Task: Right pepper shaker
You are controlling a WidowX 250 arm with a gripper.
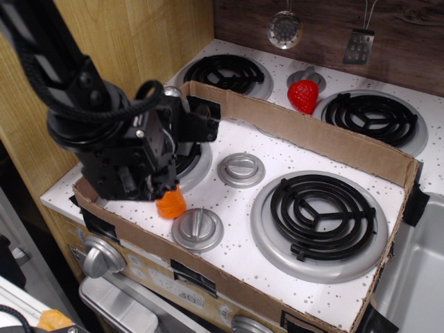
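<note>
Hovering low over the front-left burner [186,161], the gripper [149,182] hides the pepper shaker; only a silver glint [171,91] behind may be it. Its direction and long axis are unreadable. I cannot tell whether the gripper is wide, narrow or holding anything.

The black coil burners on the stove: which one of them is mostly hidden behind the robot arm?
The front-left burner, inside the cardboard box, shows only a sliver beside the gripper. The front-right burner and both rear burners are in plain view.

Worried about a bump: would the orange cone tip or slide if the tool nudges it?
Probably slides rather than tips: the orange cone shows a broad base on the flat stovetop. Its glossy plastic look suggests it is light.
</note>
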